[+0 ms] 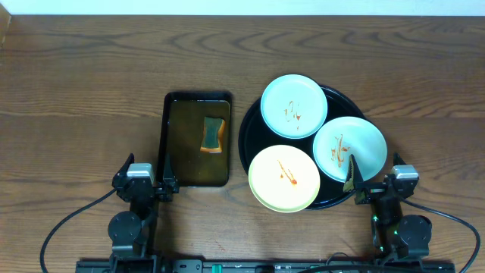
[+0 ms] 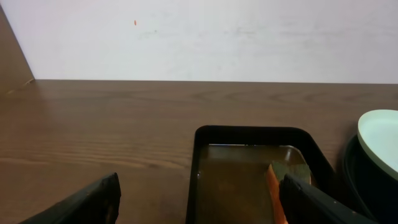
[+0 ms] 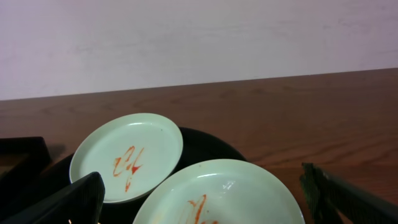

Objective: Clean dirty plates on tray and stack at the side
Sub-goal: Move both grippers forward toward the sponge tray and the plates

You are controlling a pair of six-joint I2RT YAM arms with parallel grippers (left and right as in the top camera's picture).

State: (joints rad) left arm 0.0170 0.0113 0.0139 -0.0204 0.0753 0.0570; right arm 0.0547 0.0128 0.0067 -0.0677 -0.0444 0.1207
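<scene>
Three plates with orange sauce squiggles rest on the round black tray (image 1: 250, 129): a mint-green plate at the back (image 1: 294, 105), a mint-green plate at the right (image 1: 356, 144) and a pale yellow plate at the front (image 1: 283, 178). In the right wrist view the back plate (image 3: 127, 155) and the right plate (image 3: 236, 190) lie on the tray (image 3: 205, 146). My right gripper (image 1: 371, 189) (image 3: 202, 199) is open and empty just in front of the right plate. My left gripper (image 1: 144, 189) (image 2: 199, 202) is open and empty at the front left.
A dark rectangular tray (image 1: 176, 144) (image 2: 205, 162) with brownish water holds a green and orange sponge (image 1: 213, 134) (image 2: 287, 174), left of the round tray. Brown wood-grain tabletop (image 1: 76, 91) spreads all round. A pale wall stands behind.
</scene>
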